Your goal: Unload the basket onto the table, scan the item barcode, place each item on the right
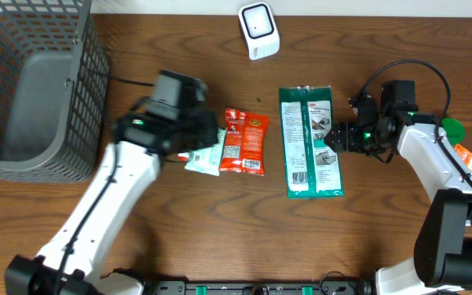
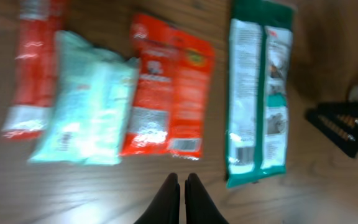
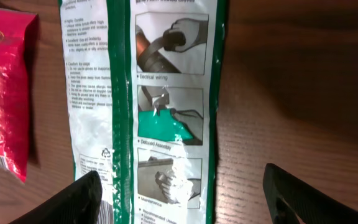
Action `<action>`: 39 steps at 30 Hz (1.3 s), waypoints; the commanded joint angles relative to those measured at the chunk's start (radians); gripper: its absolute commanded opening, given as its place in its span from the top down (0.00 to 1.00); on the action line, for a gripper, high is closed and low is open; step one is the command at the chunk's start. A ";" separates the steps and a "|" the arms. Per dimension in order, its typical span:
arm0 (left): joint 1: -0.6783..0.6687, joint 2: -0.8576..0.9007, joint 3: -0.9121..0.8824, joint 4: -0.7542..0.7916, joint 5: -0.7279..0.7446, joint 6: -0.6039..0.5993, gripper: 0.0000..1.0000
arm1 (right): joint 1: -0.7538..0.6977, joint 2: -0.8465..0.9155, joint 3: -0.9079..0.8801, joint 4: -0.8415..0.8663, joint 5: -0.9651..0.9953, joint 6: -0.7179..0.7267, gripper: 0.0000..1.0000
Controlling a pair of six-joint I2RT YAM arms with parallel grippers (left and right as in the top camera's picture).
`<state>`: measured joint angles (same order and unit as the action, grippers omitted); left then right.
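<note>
The white scanner [image 1: 258, 30] stands at the table's back middle. A long green-and-white package [image 1: 310, 141] lies flat, printed back up. My right gripper [image 1: 335, 138] hovers open over its right edge; in the right wrist view the package [image 3: 166, 93] runs between the spread fingertips [image 3: 73, 199]. A red snack packet [image 1: 244, 141] and a pale green packet [image 1: 203, 157] lie to the left. My left gripper [image 1: 206, 133] hangs above them, shut on nothing; its fingers [image 2: 166, 199] point at bare wood in front of the red packet [image 2: 169, 87] and pale packet [image 2: 89, 102].
A grey wire basket [image 1: 31, 82] fills the back left corner. Another red packet [image 2: 33, 68] lies partly under the pale one. A green object [image 1: 451, 128] and an orange-and-white item [image 1: 465, 154] sit behind the right arm.
</note>
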<state>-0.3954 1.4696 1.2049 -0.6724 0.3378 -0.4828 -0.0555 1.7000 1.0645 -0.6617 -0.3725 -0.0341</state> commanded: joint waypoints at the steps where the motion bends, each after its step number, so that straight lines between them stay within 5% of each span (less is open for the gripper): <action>1: -0.089 0.055 -0.010 0.052 -0.066 -0.056 0.93 | 0.004 0.004 -0.007 -0.014 -0.021 -0.005 0.22; 15: -0.293 0.363 -0.010 0.486 -0.067 -0.057 0.92 | 0.002 0.004 -0.093 0.051 0.016 -0.003 0.28; 31: -0.319 0.585 -0.010 0.555 -0.065 -0.121 0.92 | -0.031 0.004 -0.125 0.101 -0.066 -0.005 0.31; 39: -0.312 0.557 0.008 0.558 -0.005 -0.121 0.93 | -0.044 0.004 -0.126 0.106 -0.064 -0.005 0.29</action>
<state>-0.7097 2.0361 1.2022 -0.1036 0.3000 -0.5991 -0.0940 1.7000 0.9466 -0.5579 -0.4194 -0.0341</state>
